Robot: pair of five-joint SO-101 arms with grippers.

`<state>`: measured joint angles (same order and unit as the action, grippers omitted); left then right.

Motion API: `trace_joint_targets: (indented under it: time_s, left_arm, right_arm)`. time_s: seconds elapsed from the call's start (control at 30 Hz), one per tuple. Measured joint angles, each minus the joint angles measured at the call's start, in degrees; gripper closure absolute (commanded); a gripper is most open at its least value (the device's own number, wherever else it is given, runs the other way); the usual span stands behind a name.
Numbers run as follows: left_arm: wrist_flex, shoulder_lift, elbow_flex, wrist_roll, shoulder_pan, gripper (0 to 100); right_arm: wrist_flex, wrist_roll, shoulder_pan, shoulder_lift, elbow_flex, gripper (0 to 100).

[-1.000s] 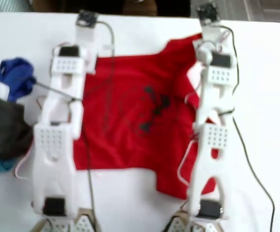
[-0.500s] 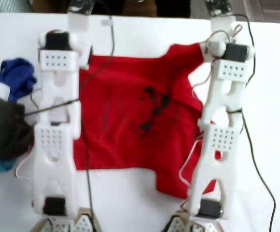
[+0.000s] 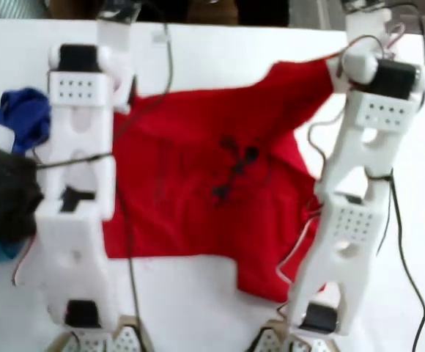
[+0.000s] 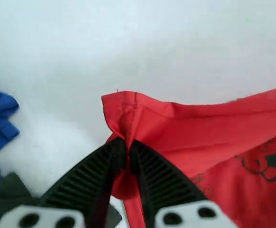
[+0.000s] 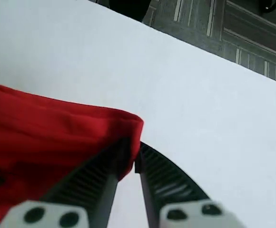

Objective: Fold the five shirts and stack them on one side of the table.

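Here, red shirt (image 3: 198, 191) spread flat mid-worktop (image 3: 220, 51), print up. Left pincer (image 4: 127, 148) clenched on far corner of shirt's bottom hem. Right pincer (image 5: 134, 159) clenched on one sleeve's edge, at far side. Clothes heap (image 3: 7, 183), blue, dark grey and teal, at worktop's left edge.
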<state>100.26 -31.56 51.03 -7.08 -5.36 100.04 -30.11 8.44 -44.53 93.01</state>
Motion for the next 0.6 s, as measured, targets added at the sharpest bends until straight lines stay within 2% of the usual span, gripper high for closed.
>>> trace_joint_targets:
  time_s: [0.13,0.37,0.47,0.6]
  left_arm:
    - [-8.35,5.36,-12.92,0.00,0.00,98]
    - [-30.86,6.42,-31.38,-0.18,-0.09,98]
    - [-38.95,6.33,-36.92,-0.18,-0.09,98]
    - [-45.71,6.33,-41.49,-0.18,-0.09,98]
  right_arm:
    - [0.18,0.00,-0.26,5.89,-4.84,97.8]
    - [0.18,0.00,-4.40,15.82,-18.02,97.8]
    - [0.18,0.53,-4.57,18.81,-23.91,97.7]
    - [0.09,0.70,-4.57,22.15,-35.08,97.6]
